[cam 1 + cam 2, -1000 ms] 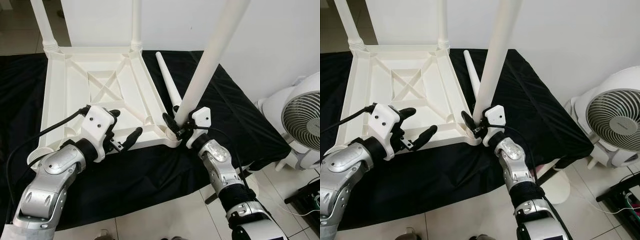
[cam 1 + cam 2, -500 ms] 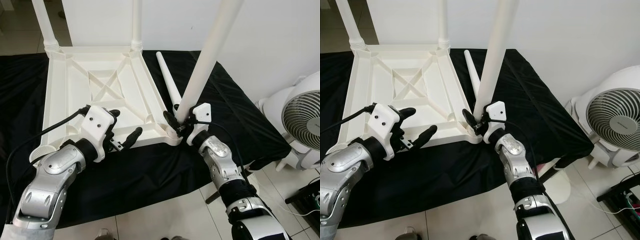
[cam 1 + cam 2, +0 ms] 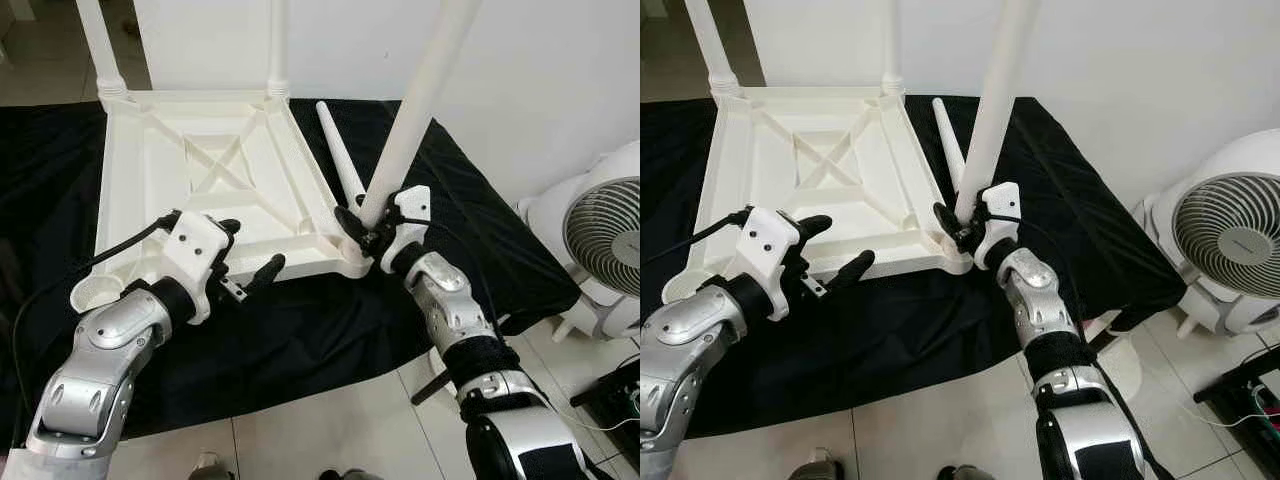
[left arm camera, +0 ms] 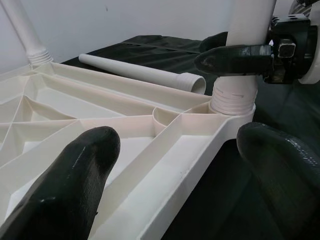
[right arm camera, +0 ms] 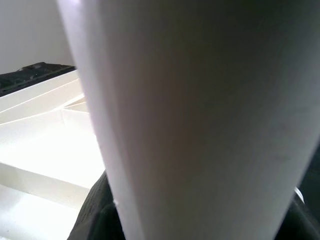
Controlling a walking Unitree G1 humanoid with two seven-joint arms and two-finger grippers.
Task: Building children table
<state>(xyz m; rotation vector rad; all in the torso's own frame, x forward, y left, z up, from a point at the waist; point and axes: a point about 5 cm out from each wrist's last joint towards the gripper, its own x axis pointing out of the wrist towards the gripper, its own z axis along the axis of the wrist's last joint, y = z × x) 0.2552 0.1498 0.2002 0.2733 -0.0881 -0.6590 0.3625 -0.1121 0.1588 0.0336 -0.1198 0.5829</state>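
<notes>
Left eye view: right gripper [image 3: 368, 226] pinches the tilted leg [image 3: 415, 110] at its base, seated in the upturned white tabletop's [image 3: 205, 190] near corner. Left gripper [image 3: 250, 262] hovers spread over the near edge. Two legs stand fitted; one loose leg [image 3: 340, 165] lies beside on black cloth [image 3: 300, 330].

A smooth, faintly glossy white plastic is seen on the upturned tabletop [image 3: 200, 190], its ribs being moulded in the same material. The table leg [image 3: 415, 110] clamped in the right gripper [image 3: 368, 232] is showing the same satin white plastic, as is the loose leg [image 3: 338, 160] lying just beyond that gripper. A matt black cloth [image 3: 300, 330] is seen under both grippers, creased and soft. The fingers [image 4: 80, 175] of the left gripper [image 3: 245, 270] are appearing as matt black, slightly grainy rubber; the arms are being seen as brushed silver metal.
</notes>
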